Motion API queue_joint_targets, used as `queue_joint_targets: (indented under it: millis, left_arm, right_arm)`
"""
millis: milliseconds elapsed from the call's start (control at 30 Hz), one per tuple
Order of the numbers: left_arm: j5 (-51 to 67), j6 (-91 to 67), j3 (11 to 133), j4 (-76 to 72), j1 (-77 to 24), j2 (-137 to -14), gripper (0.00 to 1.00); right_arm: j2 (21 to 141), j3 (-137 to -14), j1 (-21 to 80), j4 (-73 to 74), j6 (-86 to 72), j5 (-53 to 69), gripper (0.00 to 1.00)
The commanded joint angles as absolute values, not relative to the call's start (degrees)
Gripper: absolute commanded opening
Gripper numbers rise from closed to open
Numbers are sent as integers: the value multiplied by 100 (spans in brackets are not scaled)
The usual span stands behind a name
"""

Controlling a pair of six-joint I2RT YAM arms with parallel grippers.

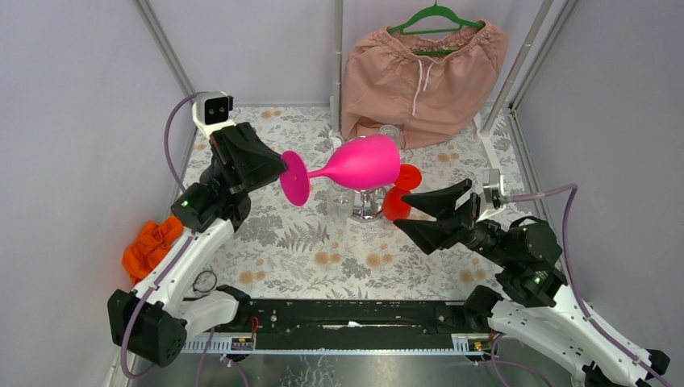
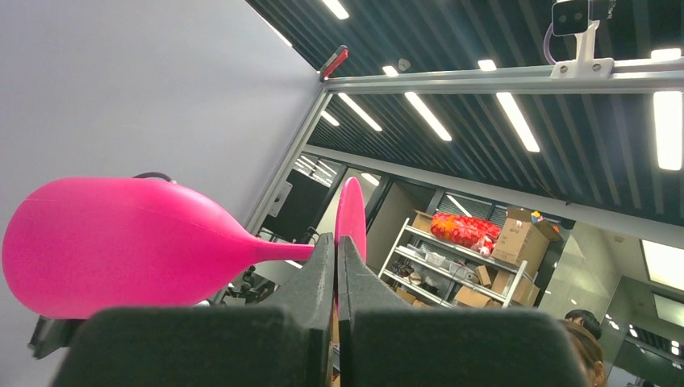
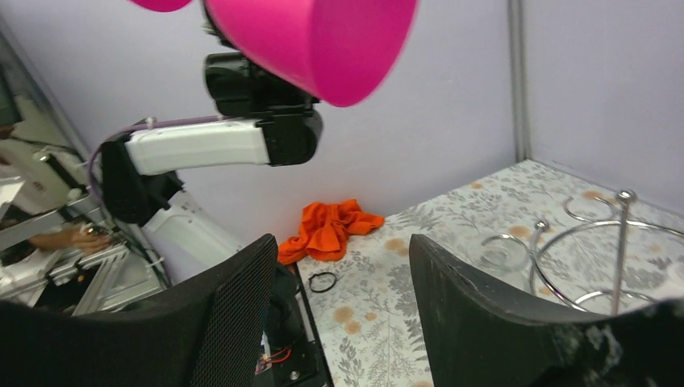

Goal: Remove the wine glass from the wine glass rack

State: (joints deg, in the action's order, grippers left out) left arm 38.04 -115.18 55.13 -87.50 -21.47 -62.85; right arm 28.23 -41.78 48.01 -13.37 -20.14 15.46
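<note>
The left gripper (image 1: 282, 171) is closed on the wine glass (image 1: 367, 161). In the left wrist view its two fingers (image 2: 323, 274) stand almost together, and the thin pink foot disc of the glass is pinched between them at the tips. The glass is bright pink and lies on its side in the air. Its stem runs from the jaws toward the right, and its bowl points to the right side of the table (image 1: 282, 250).

The bowl hangs above the wine glass rack (image 1: 369, 205) and does not touch it. The rack stands about midway between the left and right edges, a little nearer the far edge. A clear glass (image 1: 339, 205) stands just beside the rack on its left, and a red object (image 1: 409, 175) on its right.

The right gripper (image 1: 400, 210) has its jaws wide apart and holds nothing. It points at the rack from the right, and its tips are near the red object. In the right wrist view the bowl's open mouth is above these jaws.

An orange cloth (image 1: 149, 246) lies at the left edge.
</note>
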Motion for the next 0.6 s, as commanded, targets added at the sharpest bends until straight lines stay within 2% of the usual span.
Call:
queue_joint_targets:
  millis: [0,567]
  left_arm:
    - [3683,-11466,5475,-9202,-2214,-6269,0]
    - [3652,-11540,5232,-9185,-2250,-6141,0]
  right_arm:
    - [2801,-4196,4821,-2002,-2002,2293,68]
    - [3756,-5274,4825,-2122,-1511,3208,68]
